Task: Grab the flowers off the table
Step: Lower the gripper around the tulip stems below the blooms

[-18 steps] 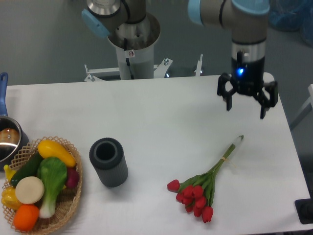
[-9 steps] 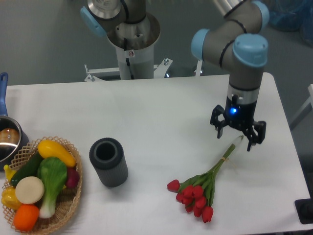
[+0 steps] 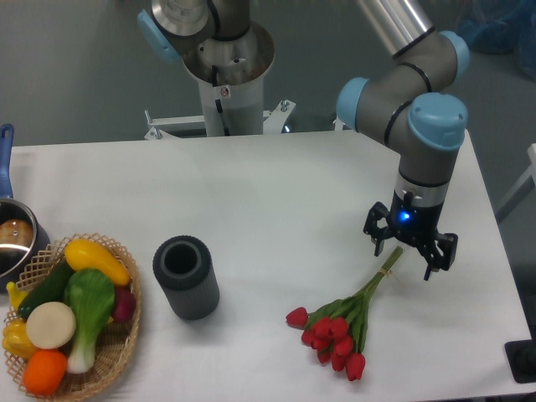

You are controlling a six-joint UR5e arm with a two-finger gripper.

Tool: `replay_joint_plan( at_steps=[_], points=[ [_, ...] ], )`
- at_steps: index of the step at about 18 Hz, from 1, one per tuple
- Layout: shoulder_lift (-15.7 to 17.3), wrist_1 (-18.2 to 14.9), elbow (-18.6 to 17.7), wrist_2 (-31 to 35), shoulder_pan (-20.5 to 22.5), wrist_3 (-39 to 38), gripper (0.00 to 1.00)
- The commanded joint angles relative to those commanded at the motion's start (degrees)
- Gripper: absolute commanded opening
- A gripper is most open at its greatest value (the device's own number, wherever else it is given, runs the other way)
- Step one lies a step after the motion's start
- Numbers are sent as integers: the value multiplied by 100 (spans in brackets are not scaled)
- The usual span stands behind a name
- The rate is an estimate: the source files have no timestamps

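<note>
Flowers (image 3: pixel 339 322): we record one bunch of red tulips lying flat on the white desk (image 3: pixel 276 193), front right, stems running up-right. Pincer (image 3: pixel 409 252): spread wide, fingers well above the stem tips, gripping nothing. Also listed: dark ribbed cylinder (image 3: pixel 186 277) at centre-left; wicker basket (image 3: pixel 117 352) of toy vegetables, front left; pot (image 3: pixel 15 243) at left edge.
</note>
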Motion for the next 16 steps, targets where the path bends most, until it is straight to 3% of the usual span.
replay_joint_plan(
  at_steps=[9,16],
  points=[
    [-413,-9,35,26,-18,307,100],
    [-510,-149,-35,9,-149,325,100]
  ],
)
